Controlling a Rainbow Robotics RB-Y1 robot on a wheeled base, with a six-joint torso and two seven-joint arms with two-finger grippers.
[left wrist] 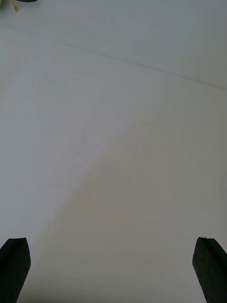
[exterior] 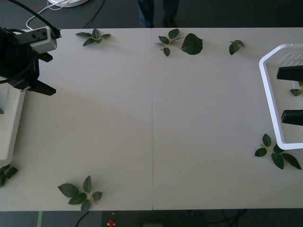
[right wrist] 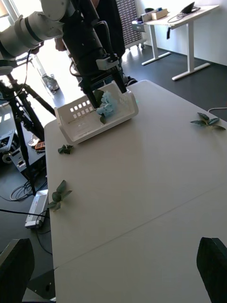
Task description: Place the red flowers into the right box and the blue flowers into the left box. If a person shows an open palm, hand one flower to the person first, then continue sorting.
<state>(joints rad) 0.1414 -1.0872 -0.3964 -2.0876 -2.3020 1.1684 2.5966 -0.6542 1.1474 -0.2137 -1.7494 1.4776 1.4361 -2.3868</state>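
Blue flower [right wrist: 106, 106]: pale blue bloom lying in white left box [right wrist: 75, 124].

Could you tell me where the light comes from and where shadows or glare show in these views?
Right wrist view: strong backlight washes out the room behind the left tool and left box. Front view: that arm casts a soft diagonal shadow across the table. Left wrist view: the same soft shadow edge crosses the tabletop.

Daylight flooded in behind the left box [right wrist: 97, 116], blowing out that corner, while the white table [exterior: 151, 123] was evenly bright, crossed by a soft diagonal shadow from the left arm, and everything stayed sharp.
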